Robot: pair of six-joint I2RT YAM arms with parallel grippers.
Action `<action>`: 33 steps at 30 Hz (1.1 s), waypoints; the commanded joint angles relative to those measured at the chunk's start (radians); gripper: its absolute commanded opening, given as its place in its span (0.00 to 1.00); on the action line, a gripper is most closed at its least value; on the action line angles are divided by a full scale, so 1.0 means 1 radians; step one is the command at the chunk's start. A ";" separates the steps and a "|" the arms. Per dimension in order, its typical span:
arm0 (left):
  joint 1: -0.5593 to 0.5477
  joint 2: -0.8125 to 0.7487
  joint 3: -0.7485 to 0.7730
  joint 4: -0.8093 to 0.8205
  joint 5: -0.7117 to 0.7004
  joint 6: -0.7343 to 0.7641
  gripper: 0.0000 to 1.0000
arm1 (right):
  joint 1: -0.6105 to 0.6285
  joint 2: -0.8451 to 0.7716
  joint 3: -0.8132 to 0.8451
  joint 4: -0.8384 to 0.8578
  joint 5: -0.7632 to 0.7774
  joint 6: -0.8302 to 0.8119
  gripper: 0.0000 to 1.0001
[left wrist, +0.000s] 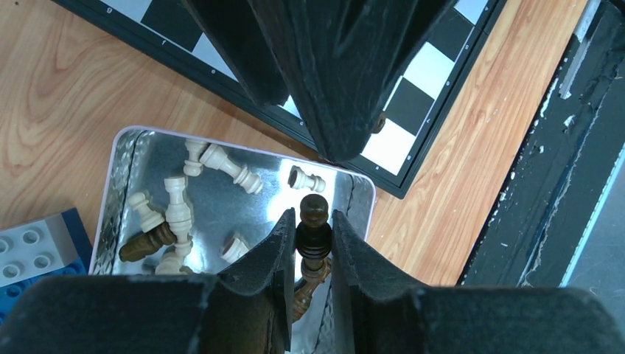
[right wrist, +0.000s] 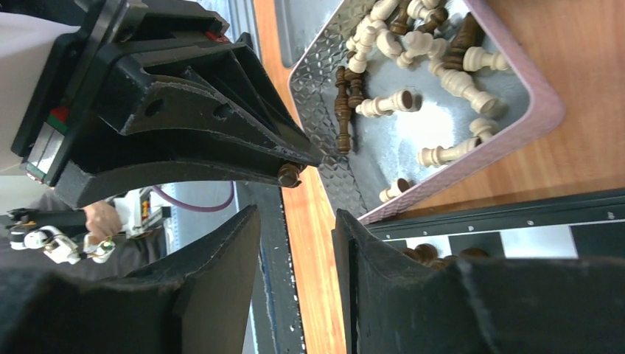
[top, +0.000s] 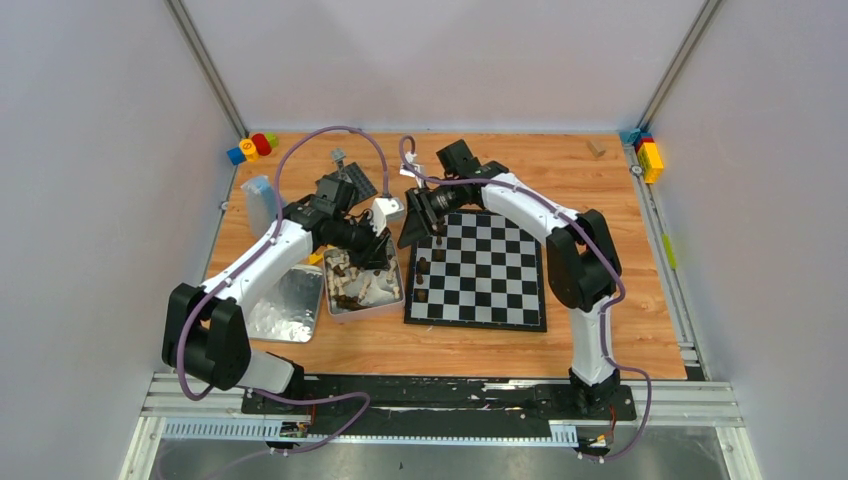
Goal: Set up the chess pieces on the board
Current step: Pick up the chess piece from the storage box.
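Note:
The board (top: 490, 275) of black and silvery checks lies right of centre, its corner also in the left wrist view (left wrist: 424, 110). Dark chess pieces (top: 422, 268) stand along its left edge. A metal tin (top: 334, 307) beside it holds several cream and dark pieces (left wrist: 177, 210) lying loose. My left gripper (left wrist: 315, 217) hangs over the tin's corner, shut on a dark brown chess piece (left wrist: 313, 227) held upright. My right gripper (right wrist: 295, 221) hovers over the board's left edge (right wrist: 516, 236), open with nothing between its fingers. Dark pieces (right wrist: 424, 253) peek out behind its right finger.
A shiny tin lid (top: 280, 300) lies left of the tin. A blue brick (left wrist: 29, 251) sits by the tin. A dark studded baseplate (top: 357, 183) and a pale blue container (top: 258, 200) are behind. Coloured bricks sit at the back left (top: 252, 147) and back right (top: 648, 155).

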State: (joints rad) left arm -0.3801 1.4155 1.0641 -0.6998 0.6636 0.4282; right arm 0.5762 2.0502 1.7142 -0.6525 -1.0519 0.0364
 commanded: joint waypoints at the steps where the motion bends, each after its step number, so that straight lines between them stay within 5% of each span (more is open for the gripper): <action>1: -0.002 -0.038 -0.008 0.035 -0.009 -0.005 0.26 | 0.019 0.014 0.042 0.052 -0.084 0.054 0.44; 33: -0.002 -0.044 -0.015 0.046 -0.018 -0.010 0.30 | 0.086 0.120 0.099 0.055 -0.039 0.104 0.35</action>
State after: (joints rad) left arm -0.3801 1.4136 1.0512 -0.6842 0.6392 0.4252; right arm 0.6434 2.1479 1.7767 -0.6262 -1.0855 0.1345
